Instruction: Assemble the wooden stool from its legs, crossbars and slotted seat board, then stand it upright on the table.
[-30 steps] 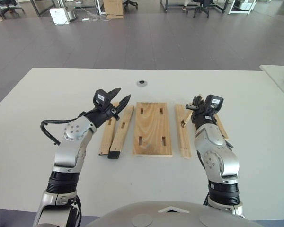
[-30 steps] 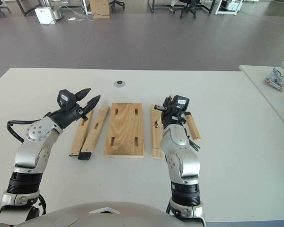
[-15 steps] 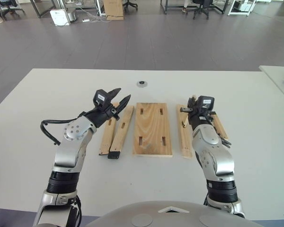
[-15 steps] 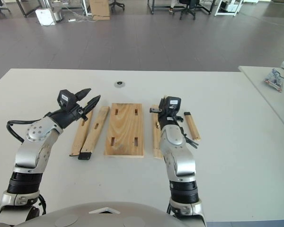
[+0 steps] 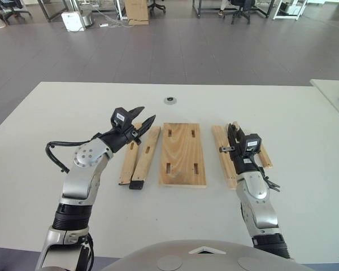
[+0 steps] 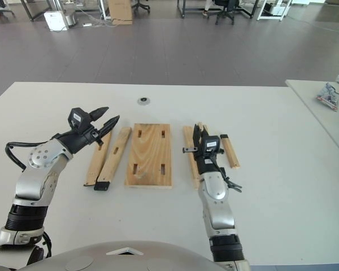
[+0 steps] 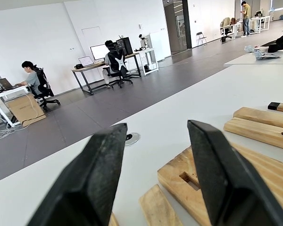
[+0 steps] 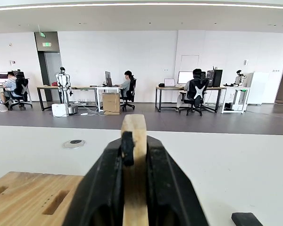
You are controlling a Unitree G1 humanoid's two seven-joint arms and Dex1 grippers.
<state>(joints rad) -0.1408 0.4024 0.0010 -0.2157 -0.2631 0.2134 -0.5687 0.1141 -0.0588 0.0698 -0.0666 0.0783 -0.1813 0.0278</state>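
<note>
One crossbar stands in a leg's slot: the slotted seat board lies flat mid-desk, two side pieces at its 9 o'clock beneath the released left hand, while the right hand at 3 o'clock clenches a wooden bar.

The right end effector covers much of the wooden crossbar it grips.

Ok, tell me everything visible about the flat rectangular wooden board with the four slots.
The pale, grained rectangular wooden board lies flat on the white table, long side running away from the robot. Four small rectangular slots cut it, two near each short end. On either side wooden bars lie apart from it.
</note>
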